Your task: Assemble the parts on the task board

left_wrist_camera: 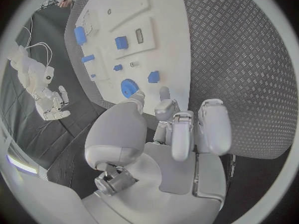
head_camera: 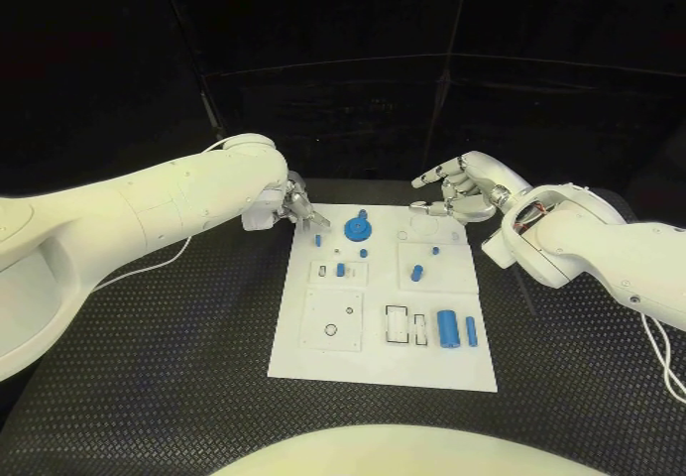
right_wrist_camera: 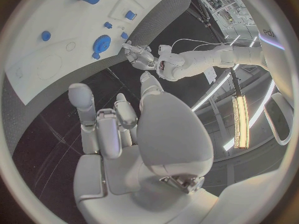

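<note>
Head view: blue parts [head_camera: 449,327] on task board [head_camera: 384,369]

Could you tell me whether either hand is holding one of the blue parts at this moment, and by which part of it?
Nothing is held. The left hand and the right hand both hover at the far end of the task board with nothing in their fingers.

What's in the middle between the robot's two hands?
In the head view, the far end of the white task board lies between the left hand and the right hand, with a round blue part on it. Neither hand holds anything.
</note>
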Motion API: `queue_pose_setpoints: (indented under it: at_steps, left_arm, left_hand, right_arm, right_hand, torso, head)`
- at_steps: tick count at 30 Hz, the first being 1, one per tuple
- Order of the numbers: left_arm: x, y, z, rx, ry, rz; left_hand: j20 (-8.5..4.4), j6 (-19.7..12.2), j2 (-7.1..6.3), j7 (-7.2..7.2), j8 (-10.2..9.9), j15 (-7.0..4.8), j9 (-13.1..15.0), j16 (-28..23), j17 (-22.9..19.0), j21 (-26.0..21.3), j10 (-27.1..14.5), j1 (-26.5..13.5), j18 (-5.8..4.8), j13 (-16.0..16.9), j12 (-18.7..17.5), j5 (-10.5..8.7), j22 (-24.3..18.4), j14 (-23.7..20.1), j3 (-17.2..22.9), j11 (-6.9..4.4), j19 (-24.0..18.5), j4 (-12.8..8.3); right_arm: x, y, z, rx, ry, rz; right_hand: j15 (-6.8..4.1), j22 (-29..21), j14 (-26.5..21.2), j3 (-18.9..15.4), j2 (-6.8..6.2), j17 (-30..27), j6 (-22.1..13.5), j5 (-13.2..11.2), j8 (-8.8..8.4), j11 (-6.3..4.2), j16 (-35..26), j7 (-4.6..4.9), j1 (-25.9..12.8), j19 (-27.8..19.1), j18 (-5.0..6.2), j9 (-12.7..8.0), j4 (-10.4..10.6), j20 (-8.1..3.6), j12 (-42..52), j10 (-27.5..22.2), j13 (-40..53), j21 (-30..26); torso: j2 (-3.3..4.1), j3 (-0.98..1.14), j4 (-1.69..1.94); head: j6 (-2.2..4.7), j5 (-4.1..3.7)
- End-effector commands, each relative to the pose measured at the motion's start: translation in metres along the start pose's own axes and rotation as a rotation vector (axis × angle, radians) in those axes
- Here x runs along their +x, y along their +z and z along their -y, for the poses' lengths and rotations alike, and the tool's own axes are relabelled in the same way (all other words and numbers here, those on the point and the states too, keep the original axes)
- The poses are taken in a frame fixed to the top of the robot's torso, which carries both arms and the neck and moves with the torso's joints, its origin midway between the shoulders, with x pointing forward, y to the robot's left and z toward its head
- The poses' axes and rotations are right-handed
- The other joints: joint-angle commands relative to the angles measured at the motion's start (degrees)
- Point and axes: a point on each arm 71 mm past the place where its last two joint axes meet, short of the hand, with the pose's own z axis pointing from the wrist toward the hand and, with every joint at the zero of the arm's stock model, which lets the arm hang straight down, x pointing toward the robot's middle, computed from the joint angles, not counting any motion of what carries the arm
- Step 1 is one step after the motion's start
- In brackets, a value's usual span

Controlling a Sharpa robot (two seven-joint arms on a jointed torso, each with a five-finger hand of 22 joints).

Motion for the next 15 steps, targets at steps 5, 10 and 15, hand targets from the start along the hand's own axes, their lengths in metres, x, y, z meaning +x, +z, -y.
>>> queue_pose_setpoints:
  at_steps: [5, 10, 15]
  left_arm:
    - [0.006, 0.0018, -0.0021, -0.003, 0.019, -0.053]
    - [0.0088, 0.0035, -0.0025, -0.008, 0.025, -0.063]
    - [0.0103, 0.0043, -0.0011, -0.008, 0.026, -0.064]
  left_hand:
    - [0.52, 0.36, -0.09, 0.16, -0.43, 0.35, -0.21, 0.36, 15.09, -0.39, -0.4, 0.48, -0.01, -0.28, -0.17, -0.43, -0.19, 6.03, -0.76, 0.3, -0.02, 0.21]
    - [0.53, 0.39, -0.03, 0.16, -0.49, 0.36, -0.26, 0.36, 15.09, -0.41, -0.44, 0.56, 0.0, -0.33, -0.19, -0.45, -0.21, 6.03, -0.83, 0.31, -0.03, 0.19]
    - [0.56, 0.48, 0.19, 0.18, -0.65, 0.38, -0.38, 0.36, 15.09, -0.45, -0.49, 0.84, 0.01, -0.38, -0.2, -0.45, -0.23, 6.03, -0.96, 0.33, -0.05, 0.12]
  right_arm:
    - [0.0012, 0.0007, -0.0027, -0.014, 0.002, -0.015]
    - [0.0015, 0.001, -0.0029, -0.015, 0.003, -0.016]
    - [0.0019, 0.0015, -0.0031, -0.016, 0.003, -0.016]
  right_hand:
    - [-0.26, -0.13, 2.99, -0.24, 0.1, 2.78, -0.03, 0.35, 0.07, 0.08, -0.26, 0.18, -0.43, -0.4, 0.79, -0.02, 0.08, 0.07, -0.28, -0.45, -0.14, -0.26]
    - [-0.26, -0.32, 2.96, -0.28, 0.22, 2.66, -0.02, 0.42, 0.08, 0.08, -0.35, 0.18, -0.47, -0.48, 0.83, -0.01, 0.13, 0.07, -0.37, -0.54, -0.24, -0.37]
    - [-0.26, -0.32, 2.96, -0.28, 0.22, 2.66, -0.02, 0.42, 0.08, 0.08, -0.35, 0.18, -0.47, -0.48, 0.83, -0.01, 0.13, 0.07, -0.37, -0.54, -0.24, -0.37]
  torso:
    - [-0.04, 0.04, 0.06]
    - [-0.09, 0.04, 0.08]
    - [-0.05, 0.04, 0.07]
  head:
    - [-0.06, -0.17]
    - [-0.08, -0.15]
    - [-0.15, -0.12]
